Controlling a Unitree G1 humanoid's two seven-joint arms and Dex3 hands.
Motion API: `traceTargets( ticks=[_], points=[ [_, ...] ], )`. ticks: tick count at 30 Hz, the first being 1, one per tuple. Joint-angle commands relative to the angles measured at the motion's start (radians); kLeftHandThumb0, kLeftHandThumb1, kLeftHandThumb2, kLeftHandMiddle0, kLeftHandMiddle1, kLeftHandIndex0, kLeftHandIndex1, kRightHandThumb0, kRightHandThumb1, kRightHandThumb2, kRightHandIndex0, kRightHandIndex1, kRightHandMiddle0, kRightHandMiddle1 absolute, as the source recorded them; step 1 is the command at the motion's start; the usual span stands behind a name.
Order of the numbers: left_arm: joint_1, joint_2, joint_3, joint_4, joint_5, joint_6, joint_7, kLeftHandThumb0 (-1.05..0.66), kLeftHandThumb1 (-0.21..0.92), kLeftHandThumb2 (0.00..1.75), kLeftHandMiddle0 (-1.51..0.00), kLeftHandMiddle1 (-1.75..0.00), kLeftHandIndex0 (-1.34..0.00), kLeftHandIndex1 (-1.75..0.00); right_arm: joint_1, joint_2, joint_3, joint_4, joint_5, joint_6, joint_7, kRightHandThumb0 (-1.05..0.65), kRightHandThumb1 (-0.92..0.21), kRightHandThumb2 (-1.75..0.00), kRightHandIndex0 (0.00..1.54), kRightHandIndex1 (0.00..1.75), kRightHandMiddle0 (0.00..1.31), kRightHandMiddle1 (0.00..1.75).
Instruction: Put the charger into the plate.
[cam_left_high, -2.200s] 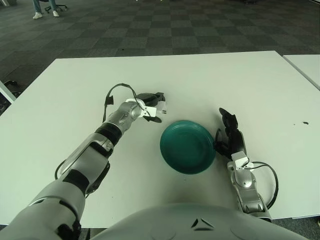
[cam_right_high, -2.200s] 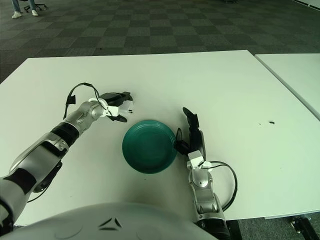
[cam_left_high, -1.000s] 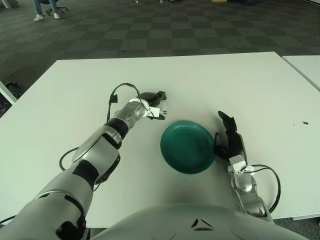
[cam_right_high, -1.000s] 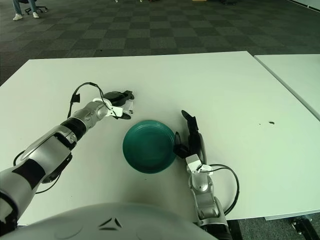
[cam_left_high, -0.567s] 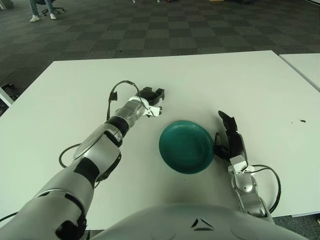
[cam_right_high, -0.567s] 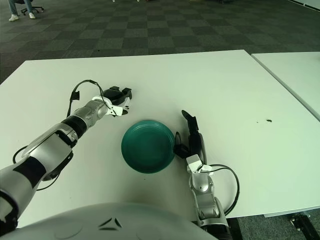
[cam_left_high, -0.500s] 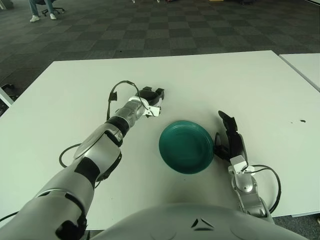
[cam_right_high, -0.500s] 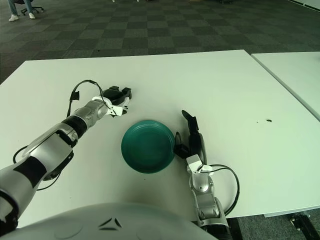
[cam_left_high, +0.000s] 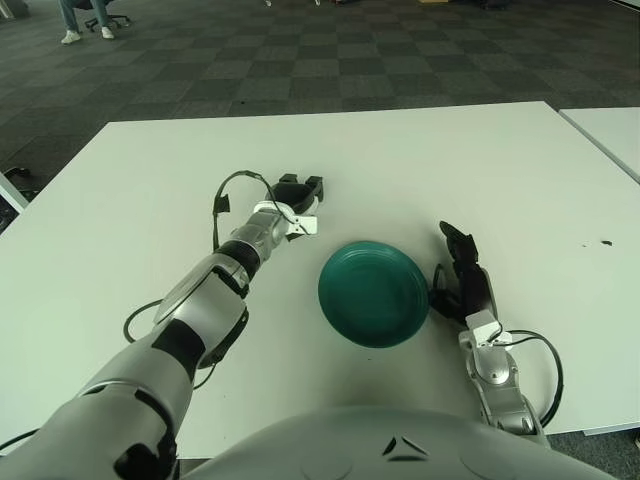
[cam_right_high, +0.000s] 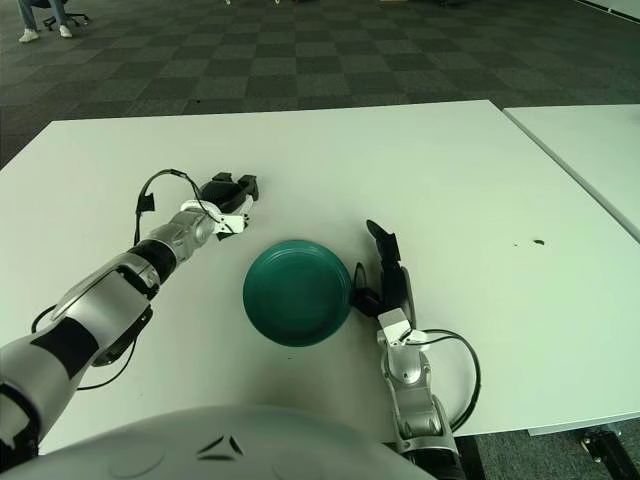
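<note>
A round, shallow teal-green plate (cam_left_high: 373, 293) is seen near the front of a wide white table (cam_left_high: 480, 170), its inside bare. The charger (cam_left_high: 301, 224) is made out only as a small white block up and to the left of the plate, well apart from its rim, at the end of the left hand (cam_left_high: 296, 200). Most of the charger is covered by the hand's black fingers, so its shape, prongs and any cable cannot be told. The fingers are curled round the white piece from above, and a pinch on it appears to be held, though the contact itself is hidden. Whether the charger is lifted or touching the table cannot be judged from either eye view.

A thin black cable (cam_left_high: 232, 186) is looped above the left wrist, and the silver forearm is stretched back toward the lower left corner, where it is cut off by the frame.

The right hand (cam_left_high: 460, 275) is shown just beside the plate's right rim, its black fingers extended upward and slightly apart, with nothing held. Whether a finger touches the rim is not clear. A second black cable is looped by the right wrist.

A small dark speck (cam_left_high: 604, 242) is noted far to the right of the plate. Behind the table, dark chequered carpet (cam_left_high: 400, 60) is visible.
</note>
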Motion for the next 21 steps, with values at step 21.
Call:
traceTargets(
  ticks=[21],
  points=[
    [0.033, 0.093, 0.026, -0.14, -0.003, -0.046, 0.019, 0.46, 0.32, 1.3, -0.6, -1.75, -0.75, -1.75, 0.006, -0.006, -0.017, 0.068, 0.01, 0.024, 0.02, -0.88, -0.92, -1.01, 0.19, 0.01, 0.0, 0.56]
  ],
)
